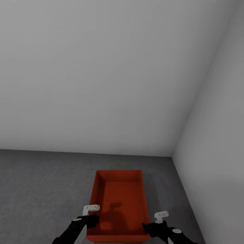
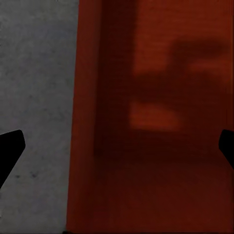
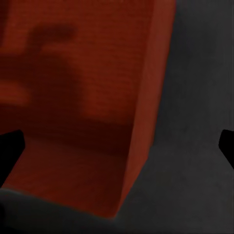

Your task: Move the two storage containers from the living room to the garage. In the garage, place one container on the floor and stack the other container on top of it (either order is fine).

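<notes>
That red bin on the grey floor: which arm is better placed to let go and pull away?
Neither clearly. The left gripper and right gripper each straddle a side wall of the storage container, jaws apart.

Both arms end in glossy black, rounded wrist links with pale grey highlights. A small white angled bracket sits on top of each: the left pincer (image 1: 90, 220) and the right pincer (image 1: 152, 226). The fingertips (image 2: 9, 151) are flat, matte black wedges.
</notes>
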Motion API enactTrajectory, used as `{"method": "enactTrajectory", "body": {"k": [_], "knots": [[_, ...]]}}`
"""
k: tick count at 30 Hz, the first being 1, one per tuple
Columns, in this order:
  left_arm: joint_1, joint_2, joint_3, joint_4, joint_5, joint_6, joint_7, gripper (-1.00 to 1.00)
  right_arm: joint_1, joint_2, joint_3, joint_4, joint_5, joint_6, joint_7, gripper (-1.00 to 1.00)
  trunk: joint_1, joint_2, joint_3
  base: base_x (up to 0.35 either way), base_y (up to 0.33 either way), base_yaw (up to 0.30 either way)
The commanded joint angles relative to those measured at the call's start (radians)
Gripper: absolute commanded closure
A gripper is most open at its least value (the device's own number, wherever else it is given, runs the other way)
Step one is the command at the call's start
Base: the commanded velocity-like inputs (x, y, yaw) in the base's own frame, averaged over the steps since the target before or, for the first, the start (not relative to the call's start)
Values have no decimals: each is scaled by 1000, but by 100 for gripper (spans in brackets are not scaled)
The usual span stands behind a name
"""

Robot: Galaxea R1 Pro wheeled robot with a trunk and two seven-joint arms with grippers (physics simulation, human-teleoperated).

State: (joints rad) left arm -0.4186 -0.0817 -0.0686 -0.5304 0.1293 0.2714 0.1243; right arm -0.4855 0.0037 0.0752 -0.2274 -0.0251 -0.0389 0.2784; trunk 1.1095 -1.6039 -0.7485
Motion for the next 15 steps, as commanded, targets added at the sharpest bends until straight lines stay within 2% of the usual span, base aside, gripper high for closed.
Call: {"method": "enactTrajectory", "body": {"k": [1,8,15], "knots": [[0,1,-7,-2,11,5,9,-100,0,-1,8,1,-2,-4,-1,-100,-4,7,2,0,0,0],[0,0,-8,-2,12,5,9,-100,0,-1,8,1,-2,-4,-1,-100,-31,56,24,-39,0,0],[0,0,-8,-2,12,5,9,-100,0,-1,8,0,-2,-4,-1,-100,-58,105,46,-244,0,0]]}}
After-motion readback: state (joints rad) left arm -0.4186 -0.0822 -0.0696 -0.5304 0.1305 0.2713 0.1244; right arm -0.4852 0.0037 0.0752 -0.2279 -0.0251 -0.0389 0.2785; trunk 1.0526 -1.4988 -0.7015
